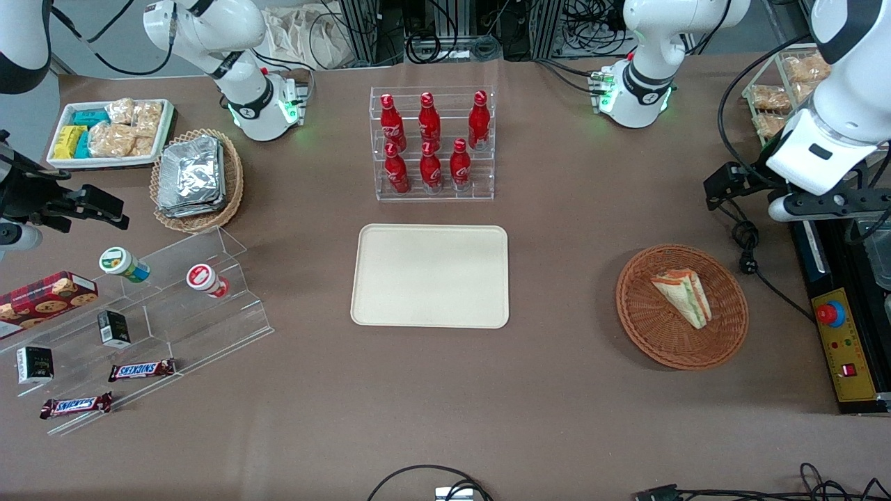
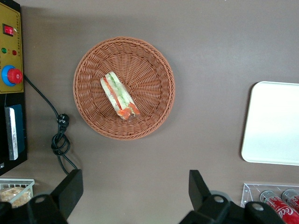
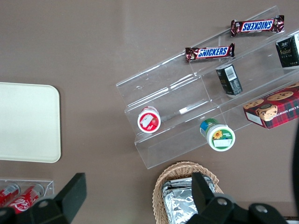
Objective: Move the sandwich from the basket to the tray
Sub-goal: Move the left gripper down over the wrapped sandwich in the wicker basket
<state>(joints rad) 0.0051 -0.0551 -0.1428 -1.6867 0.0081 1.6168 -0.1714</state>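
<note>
A triangular sandwich (image 1: 683, 298) lies on its side in a round brown wicker basket (image 1: 724, 348), toward the working arm's end of the table, its red and green filling edge showing. The empty cream tray (image 1: 430, 275) sits well apart at the table's middle, with a rack of red bottles (image 1: 431, 142) farther from the front camera. The left gripper (image 2: 135, 196) hangs high above the table beside the basket (not yet over it), jaws wide apart. It probably should centre over the sandwich, turn to span the bread faces, then descend gently.
</note>
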